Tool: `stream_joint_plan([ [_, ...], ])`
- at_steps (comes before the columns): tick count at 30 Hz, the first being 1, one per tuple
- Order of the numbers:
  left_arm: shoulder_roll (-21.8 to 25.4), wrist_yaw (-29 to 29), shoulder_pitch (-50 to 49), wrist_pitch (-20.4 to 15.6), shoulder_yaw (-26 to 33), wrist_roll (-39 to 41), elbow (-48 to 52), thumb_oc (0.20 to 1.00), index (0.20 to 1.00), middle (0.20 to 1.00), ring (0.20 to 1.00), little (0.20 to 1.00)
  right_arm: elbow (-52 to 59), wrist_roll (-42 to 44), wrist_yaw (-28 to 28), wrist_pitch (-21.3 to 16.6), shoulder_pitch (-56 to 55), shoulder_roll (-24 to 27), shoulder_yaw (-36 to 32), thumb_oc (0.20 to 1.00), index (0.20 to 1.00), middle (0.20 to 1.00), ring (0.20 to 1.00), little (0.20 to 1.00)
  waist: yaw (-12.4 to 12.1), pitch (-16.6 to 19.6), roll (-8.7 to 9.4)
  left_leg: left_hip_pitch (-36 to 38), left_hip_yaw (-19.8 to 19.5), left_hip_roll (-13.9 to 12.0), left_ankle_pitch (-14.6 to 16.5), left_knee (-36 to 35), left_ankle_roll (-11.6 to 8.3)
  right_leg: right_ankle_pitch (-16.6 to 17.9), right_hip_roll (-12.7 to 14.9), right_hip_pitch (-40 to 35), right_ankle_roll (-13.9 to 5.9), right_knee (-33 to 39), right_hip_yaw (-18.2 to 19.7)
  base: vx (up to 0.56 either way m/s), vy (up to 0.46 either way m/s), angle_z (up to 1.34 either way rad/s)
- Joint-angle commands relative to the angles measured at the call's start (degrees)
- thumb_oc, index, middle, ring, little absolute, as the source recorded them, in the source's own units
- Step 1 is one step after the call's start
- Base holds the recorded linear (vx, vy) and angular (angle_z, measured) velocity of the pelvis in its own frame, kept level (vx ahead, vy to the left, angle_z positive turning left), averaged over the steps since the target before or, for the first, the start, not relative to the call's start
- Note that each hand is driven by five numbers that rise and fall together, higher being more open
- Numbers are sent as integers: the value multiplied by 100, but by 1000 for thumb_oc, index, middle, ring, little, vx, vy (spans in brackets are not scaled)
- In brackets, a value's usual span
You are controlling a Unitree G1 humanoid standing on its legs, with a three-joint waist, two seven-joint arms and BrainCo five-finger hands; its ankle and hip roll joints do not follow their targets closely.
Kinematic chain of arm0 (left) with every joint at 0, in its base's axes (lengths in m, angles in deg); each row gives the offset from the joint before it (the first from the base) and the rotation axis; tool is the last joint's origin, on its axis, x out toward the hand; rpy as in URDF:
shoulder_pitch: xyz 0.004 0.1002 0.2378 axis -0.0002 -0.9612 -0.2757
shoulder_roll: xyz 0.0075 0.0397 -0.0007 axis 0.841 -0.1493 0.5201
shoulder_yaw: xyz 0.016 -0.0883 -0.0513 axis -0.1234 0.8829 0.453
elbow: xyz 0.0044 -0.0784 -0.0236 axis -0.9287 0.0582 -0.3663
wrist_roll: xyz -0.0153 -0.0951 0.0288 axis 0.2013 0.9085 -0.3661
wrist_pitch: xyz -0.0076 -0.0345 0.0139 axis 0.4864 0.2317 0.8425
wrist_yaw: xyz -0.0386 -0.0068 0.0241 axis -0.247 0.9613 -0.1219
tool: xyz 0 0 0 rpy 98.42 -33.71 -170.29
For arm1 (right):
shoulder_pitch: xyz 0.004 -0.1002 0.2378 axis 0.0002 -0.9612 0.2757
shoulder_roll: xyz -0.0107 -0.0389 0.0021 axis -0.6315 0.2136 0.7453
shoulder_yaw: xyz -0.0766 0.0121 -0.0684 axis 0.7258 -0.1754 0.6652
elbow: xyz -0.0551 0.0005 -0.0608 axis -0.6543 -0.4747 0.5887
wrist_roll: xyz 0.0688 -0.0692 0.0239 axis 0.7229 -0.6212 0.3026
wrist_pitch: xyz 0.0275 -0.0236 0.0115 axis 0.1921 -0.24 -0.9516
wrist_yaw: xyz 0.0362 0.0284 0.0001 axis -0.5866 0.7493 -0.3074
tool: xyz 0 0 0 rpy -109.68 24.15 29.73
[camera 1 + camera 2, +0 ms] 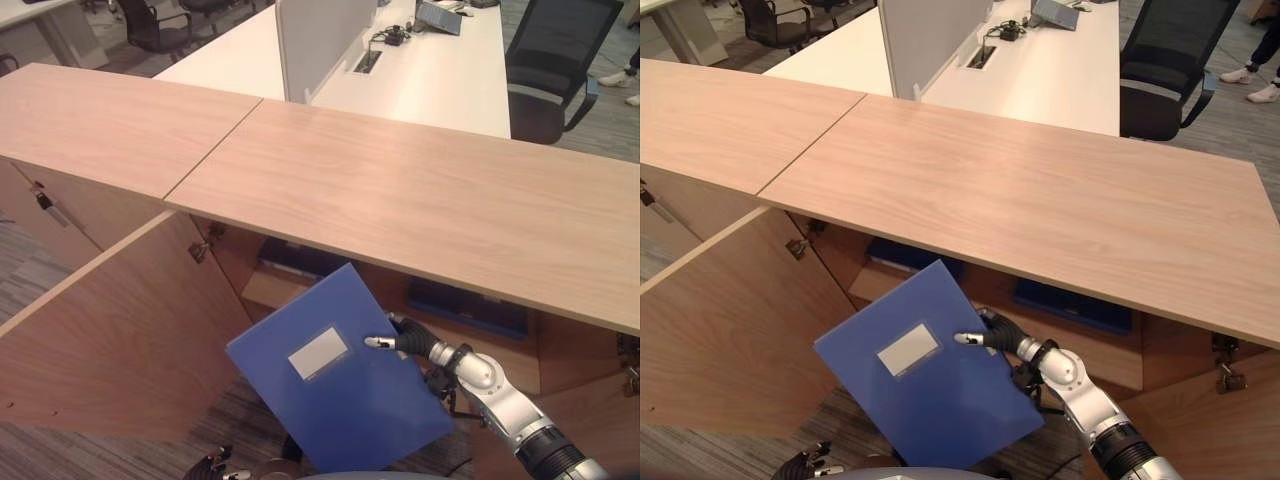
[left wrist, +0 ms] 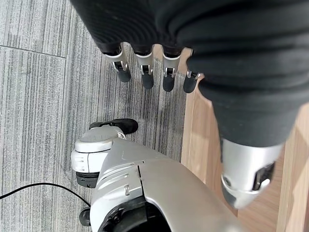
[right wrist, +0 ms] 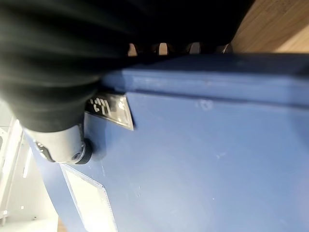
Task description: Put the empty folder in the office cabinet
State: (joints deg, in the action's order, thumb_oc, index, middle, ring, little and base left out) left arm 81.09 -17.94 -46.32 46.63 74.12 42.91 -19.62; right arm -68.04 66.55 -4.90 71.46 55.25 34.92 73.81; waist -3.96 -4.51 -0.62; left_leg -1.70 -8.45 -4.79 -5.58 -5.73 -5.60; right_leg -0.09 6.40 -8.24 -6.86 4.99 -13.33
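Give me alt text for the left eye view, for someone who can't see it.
The right robot hand grips a blue folder by its edge, tilted, in front of the open wooden cabinet. The cabinet door stands open on the left, and dark blue folders lie inside on the shelf.

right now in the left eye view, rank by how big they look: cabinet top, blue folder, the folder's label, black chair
1. cabinet top
2. blue folder, held in the right hand
3. black chair, farther away, so unsure
4. label

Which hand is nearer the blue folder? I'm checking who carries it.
Right. The right hand grips the blue folder at its edge before the open cabinet; the left hand hangs low over the carpet, apart from it.
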Motion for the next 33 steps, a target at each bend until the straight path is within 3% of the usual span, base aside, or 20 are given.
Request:
stream_joint_plan([
  [1, 263, -24, 308, -65, -245, -123, -111, 1000, 1000, 1000, 1000, 1000, 150, 1385, 283, -6, 207, -331, 206, 200, 200, 200, 200, 200, -271, 19, 33, 352, 175, -388, 535, 73, -73, -199, 566, 525, -461, -647, 71, 0, 0, 0],
  [5, 345, -53, 284, -64, -305, -197, -39, 1000, 1000, 1000, 1000, 1000, 138, 2018, 483, 198, 367, -429, 460, 200, 200, 200, 200, 200, -335, 12, 51, 340, 166, -391, 531, 73, -85, -206, 560, 536, -455, -651, 61, 0, 0, 0],
  [10, 504, -119, 312, -17, -539, -338, 149, 1000, 1000, 1000, 1000, 1000, -64, 3155, 752, 776, 768, -553, 1033, 200, 200, 200, 200, 200, -438, 11, 99, 319, 127, -407, 512, 73, -106, -217, 556, 528, -448, -662, 37, 1, -4, 1],
  [18, 392, 2, 479, 147, -805, -251, -4, 1000, 1000, 1000, 1000, 1000, -606, 4363, 338, 917, 1092, -1148, 1137, 200, 200, 200, 200, 200, -503, -7, 150, 300, 98, -406, 495, 73, -116, -226, 536, 534, -425, -692, 29, 0, 0, 0],
  [33, 253, 125, 565, 248, -962, -206, -108, 1000, 1000, 1000, 1000, 1000, -1159, 4737, 45, 1007, 1054, -1404, 939, 200, 200, 200, 200, 200, -525, 13, 193, 283, 53, -396, 504, 73, -118, -233, 532, 521, -409, -702, -8, 4, -4, 4],
])
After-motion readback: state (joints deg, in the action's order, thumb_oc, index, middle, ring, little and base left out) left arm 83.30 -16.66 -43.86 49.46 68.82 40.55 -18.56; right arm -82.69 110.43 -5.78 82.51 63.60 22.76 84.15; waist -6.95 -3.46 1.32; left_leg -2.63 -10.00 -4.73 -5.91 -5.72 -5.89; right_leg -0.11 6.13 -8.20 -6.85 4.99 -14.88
